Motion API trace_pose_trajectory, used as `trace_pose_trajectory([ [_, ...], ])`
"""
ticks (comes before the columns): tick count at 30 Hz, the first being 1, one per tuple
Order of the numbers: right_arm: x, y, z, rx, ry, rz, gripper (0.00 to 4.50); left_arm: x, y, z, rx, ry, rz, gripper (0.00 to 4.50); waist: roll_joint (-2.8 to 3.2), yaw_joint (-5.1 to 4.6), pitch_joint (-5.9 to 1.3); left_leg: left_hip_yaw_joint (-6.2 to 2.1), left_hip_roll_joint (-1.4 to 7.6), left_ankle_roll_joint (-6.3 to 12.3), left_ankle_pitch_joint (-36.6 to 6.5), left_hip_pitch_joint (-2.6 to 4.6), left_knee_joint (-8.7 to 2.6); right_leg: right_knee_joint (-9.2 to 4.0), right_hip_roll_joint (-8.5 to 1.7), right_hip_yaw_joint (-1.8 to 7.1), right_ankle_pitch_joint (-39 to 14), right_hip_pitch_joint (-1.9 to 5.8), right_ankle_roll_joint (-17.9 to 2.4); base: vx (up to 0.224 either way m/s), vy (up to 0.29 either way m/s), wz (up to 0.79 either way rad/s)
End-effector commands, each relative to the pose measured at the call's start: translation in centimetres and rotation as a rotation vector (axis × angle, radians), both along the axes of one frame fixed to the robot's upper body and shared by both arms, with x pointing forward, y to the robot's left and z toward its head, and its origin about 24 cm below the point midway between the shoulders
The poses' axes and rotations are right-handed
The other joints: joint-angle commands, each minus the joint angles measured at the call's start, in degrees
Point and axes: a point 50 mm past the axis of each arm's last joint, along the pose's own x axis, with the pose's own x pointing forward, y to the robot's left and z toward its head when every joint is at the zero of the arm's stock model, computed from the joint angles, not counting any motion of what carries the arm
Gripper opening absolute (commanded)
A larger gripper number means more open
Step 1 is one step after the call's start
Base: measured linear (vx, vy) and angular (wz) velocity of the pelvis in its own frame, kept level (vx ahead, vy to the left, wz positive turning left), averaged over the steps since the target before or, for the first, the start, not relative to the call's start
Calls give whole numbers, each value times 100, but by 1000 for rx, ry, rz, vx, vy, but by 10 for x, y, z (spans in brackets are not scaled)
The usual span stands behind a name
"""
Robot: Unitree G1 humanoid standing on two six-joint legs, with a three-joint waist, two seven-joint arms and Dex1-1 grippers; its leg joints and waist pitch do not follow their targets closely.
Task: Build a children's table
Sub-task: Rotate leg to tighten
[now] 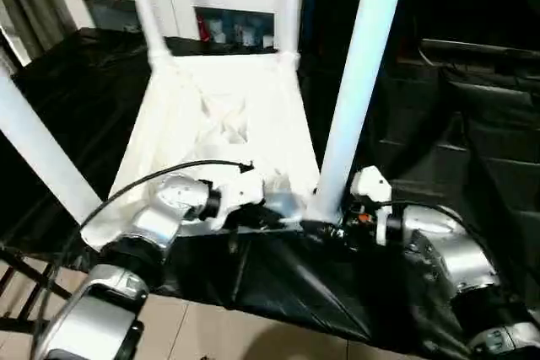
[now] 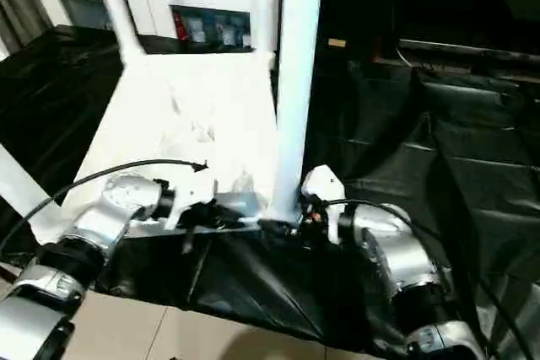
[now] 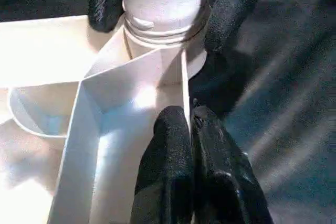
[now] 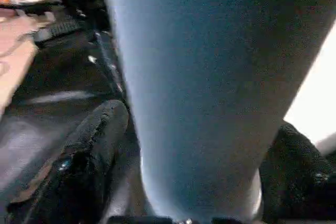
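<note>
Head views: the tabletop (image 1: 224, 115) lies upside down at frame centre on the black-draped worktop (image 1: 472, 158), with legs standing in its corner sockets. The near-right leg (image 1: 359, 82) rises from lower centre.

Left wrist view: the left gripper (image 3: 190, 129) has its jaws closed on the tabletop's rim.

Right wrist view: the right gripper (image 4: 197, 156) clasps the leg, jaws spread around it.

Judgement: keep the rim pinned, hold the leg vertical, and press straight down until fully seated.

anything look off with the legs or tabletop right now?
No: the near-left leg stands upright, and the leg the right tool grips tilts only slightly. The left tool pinches the tabletop rim. No visible damage.
</note>
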Motion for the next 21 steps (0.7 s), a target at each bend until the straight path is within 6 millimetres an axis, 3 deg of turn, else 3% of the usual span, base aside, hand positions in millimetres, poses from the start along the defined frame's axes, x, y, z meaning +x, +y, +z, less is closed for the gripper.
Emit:
trace_pose_trajectory([
  [1, -3, 11, 2, 20, 24, 98, 339, -10, -1, -15, 77, 64, -78, 0, -56, 15, -281, -74, 295, 556, -553, 7, -346, -332, -483, 265, 343, 273, -1590, 0, 0, 0],
  [11, -9, 14, -2, 16, 65, 168, 271, -10, 2, -15, 87, 84, -103, 0, -55, 66, -281, -77, 301, 513, -533, 12, -350, -323, -493, 262, 311, 278, -1575, 0, 0, 0],
  [12, -10, 15, -3, 17, 69, 170, 271, -10, 3, -15, 86, 85, -104, 0, -19, 68, -285, -82, 300, 514, -506, 10, -345, -313, -495, 260, 378, 278, -1583, 0, 0, 0],
  [13, -10, 15, -3, 17, 69, 170, 260, -10, 3, -15, 86, 85, -104, 0, -29, 62, -287, -77, 298, 522, -505, 12, -344, -318, -489, 258, 410, 277, -1584, 0, 0, 0],
  [17, -8, 16, -5, 61, 75, 79, 256, -6, 1, -15, 70, 83, -49, 0, -30, 59, -290, -74, 295, 525, -501, 14, -340, -311, -487, 257, 505, 280, -1612, 0, 0, 0],
  [19, -6, 16, -7, 79, 70, 6, 255, -3, -2, -15, 65, 67, -7, 0, -35, 56, -267, -75, 297, 462, -629, 16, -357, -341, -495, 257, 257, 270, -1600, 0, 0, 0],
  [21, 1, 14, -12, 66, 45, -143, 255, 2, -7, -15, 49, 46, 72, 0, -40, 29, -226, -86, 293, 248, -990, 51, -400, -429, -511, 271, -568, 239, -1470, 0, 0, 0],
])
